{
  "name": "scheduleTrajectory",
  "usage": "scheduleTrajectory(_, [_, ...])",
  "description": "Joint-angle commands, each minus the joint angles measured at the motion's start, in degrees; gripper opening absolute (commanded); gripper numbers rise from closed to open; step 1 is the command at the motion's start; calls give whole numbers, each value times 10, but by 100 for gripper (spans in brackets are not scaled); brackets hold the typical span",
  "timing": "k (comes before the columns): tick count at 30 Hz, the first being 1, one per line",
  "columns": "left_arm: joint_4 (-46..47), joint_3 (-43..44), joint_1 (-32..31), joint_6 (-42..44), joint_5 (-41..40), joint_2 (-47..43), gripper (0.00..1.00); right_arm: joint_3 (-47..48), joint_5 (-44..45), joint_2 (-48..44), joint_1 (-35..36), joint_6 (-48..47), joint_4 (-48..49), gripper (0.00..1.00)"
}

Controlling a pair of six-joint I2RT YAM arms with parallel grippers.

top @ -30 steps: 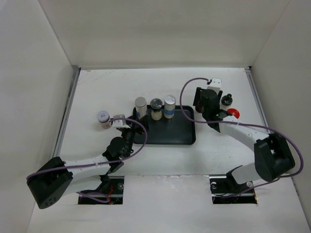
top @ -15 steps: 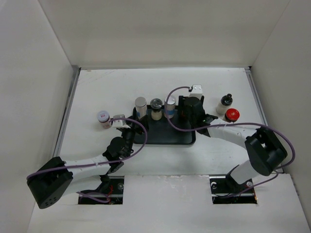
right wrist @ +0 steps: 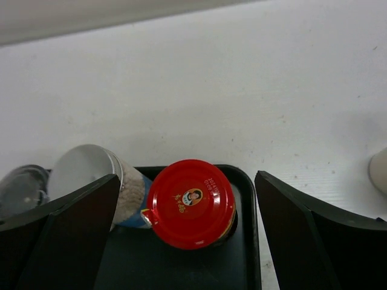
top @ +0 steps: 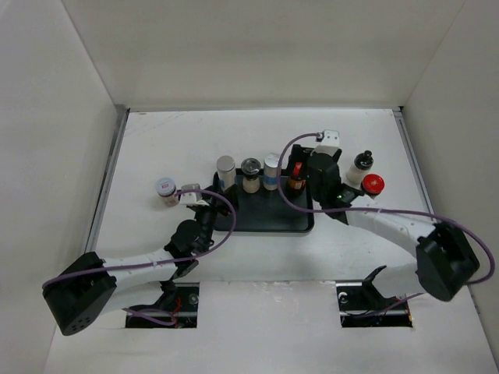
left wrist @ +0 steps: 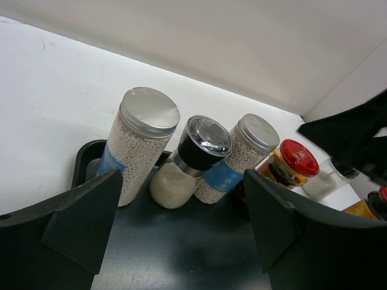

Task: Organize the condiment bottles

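**Four jars lined up along the tray's far edge, three bottles off it**

The red-capped jar [right wrist: 190,203] stands upright in the far right corner of the flat black tray [top: 265,220]. Its glossy round lid bears a small portrait emblem with tiny characters too small to read, and the glass below holds a brown-orange filling. Just left of it is a clear cylinder of pale beads [left wrist: 242,154] with a brushed silver lid and a blue label whose print cannot be made out. Next comes a squat grinder [left wrist: 196,154] with a black collar under a shiny domed top. Last in the row is a taller bead-filled jar [left wrist: 142,136], also silver-lidded with a blue label.

Off the tray on the white table, a small pale-lidded jar [top: 165,190] stands to the left. To the right are a white bottle with a black cap [top: 360,167] and a red-capped jar [top: 373,185], close together.

The right gripper [right wrist: 187,241] hangs over the red-capped jar with its dark fingers spread wide on either side, gripping nothing. The left gripper [left wrist: 181,241] sits at the tray's near left edge, likewise wide apart and empty.
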Motion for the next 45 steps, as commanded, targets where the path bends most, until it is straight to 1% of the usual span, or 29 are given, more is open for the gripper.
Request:
scheduleTrajectory(1, [31,3,-1,-6,-1,-18,81,-25,36,-91,-12,9,-7,100])
scheduleTrajectory(6, [32,3,-4,-6,-1,-17,81,-108,164,-219,-71,32,-97,100])
scheduleTrajectory(8, [30,3,-9,-7,0,-21,81,-131,182,-250,-101,40,-130,100])
scheduleTrajectory(10, [31,4,-9,-7,-1,-17,81,-138,196,-259,-133,57,-178,100])
scheduleTrajectory(12, [33,4,-8,-8,-2,-12,81,-134,214,-246,-164,85,-232,100])
scheduleTrajectory(14, [32,3,-10,-9,-2,-18,81,-135,215,-233,-178,103,-256,100])
scheduleTrajectory(16, [29,3,-10,-10,0,-23,81,-146,200,-229,-181,109,-242,100])
scheduleTrajectory(20, [28,1,-11,-10,1,-28,81,-150,119,-196,-211,109,-202,100])
scheduleTrajectory(25, [26,2,-11,-11,2,-28,81,-155,81,-146,-245,116,-148,100])
scheduleTrajectory(27, [29,2,-12,-11,2,-22,81,-150,76,-125,-253,112,-126,96])
scheduleTrajectory(30, [25,3,-13,-11,3,-26,81,-144,73,-104,-260,105,-104,87])
scheduleTrajectory(32, [29,3,-10,-11,2,-23,81,-141,79,-98,-260,105,-102,78])
scheduleTrajectory(36, [28,3,-10,-11,2,-21,81,-152,102,-109,-257,103,-89,62])
scheduleTrajectory(37, [28,3,-9,-12,2,-18,81,-156,107,-120,-250,101,-87,60])
scheduleTrajectory(41, [32,5,-5,-15,2,0,81,-173,116,-186,-202,70,-74,57])
scheduleTrajectory(45, [31,4,-3,-15,0,-6,81,-174,147,-256,-129,53,-109,54])
